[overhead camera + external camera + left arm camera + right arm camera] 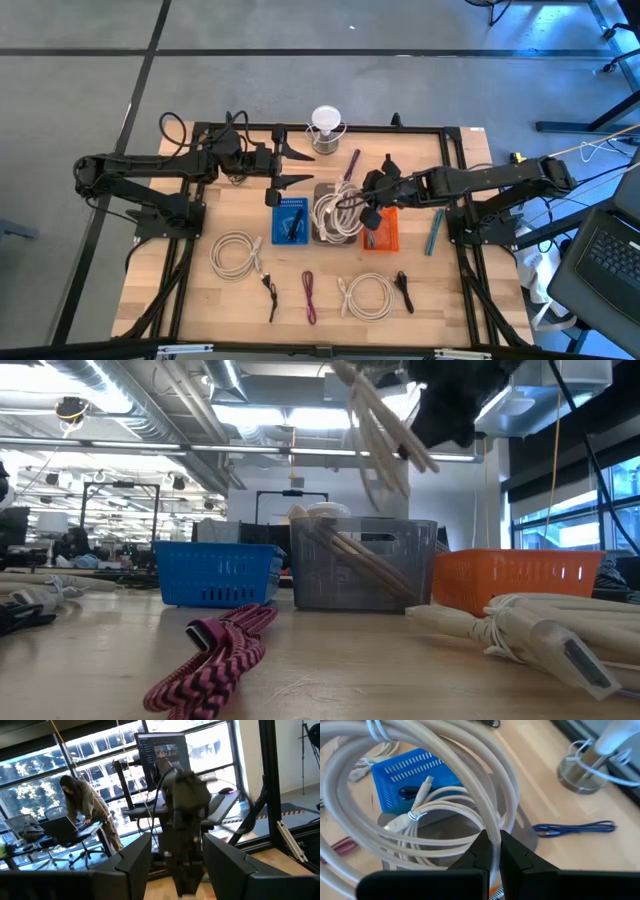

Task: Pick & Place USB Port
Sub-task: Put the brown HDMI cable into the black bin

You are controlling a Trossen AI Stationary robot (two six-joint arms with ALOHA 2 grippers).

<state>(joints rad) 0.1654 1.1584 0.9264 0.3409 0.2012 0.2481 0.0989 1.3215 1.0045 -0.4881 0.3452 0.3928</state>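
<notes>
Pinching a strand of the white coiled cable (470, 785), the right gripper (491, 851) holds it with fingers closed, above the grey basket (328, 215) at mid-table. The left gripper (290, 166) hangs with fingers partly open, empty, above the blue basket (291, 221) toward the far edge. Three baskets stand in a row: blue, grey, orange (381, 232). Two more white coils (237, 253) lie near the front edge.

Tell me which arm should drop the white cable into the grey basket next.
Right. The right gripper is shut on the white cable, hanging above the grey basket. The left gripper is open, empty, near the table's far edge.
</notes>
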